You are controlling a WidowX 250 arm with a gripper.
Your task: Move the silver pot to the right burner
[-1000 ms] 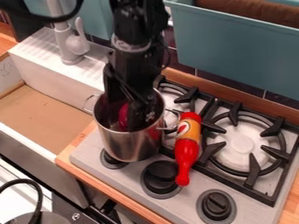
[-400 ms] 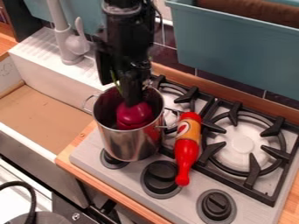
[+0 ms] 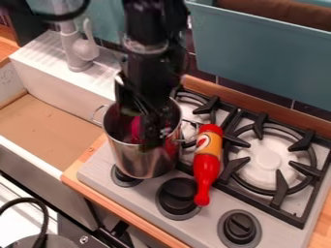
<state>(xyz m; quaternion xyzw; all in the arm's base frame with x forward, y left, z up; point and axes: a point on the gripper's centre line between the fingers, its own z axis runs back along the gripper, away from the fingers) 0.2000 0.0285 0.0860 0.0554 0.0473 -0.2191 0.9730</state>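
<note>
The black gripper (image 3: 150, 130), hard-surfaced and angular, hangs down into the mouth of the silver pot (image 3: 139, 161); how far open it is, and whether it has hold of anything, I cannot tell. Just beside it inside the pot shows a magenta, smooth-looking object (image 3: 136, 130), partly hidden.

The pot is a tall, shiny metal cylinder with thin wire loop handles, standing upright at the left side of the stove (image 3: 96, 170) — well to the left of the right burner (image 3: 266, 159), a pale round disc within a black ring and stubby prongs. Between pot and burner lies a glossy red bottle (image 3: 207, 169) with a yellow-orange band, its narrow end toward the near edge. Along the near side sit round black knobs (image 3: 239, 227), the leftmost partly behind the pot.

Farther left is a white-walled sink (image 3: 61, 99) with a flat tan bottom, a smooth grey faucet (image 3: 76, 51) at its far side. Wood strips edge the stove near and far; behind, a teal bin (image 3: 259, 60) with straight, flat sides stands before dark, glossy tiles (image 3: 255, 92).
</note>
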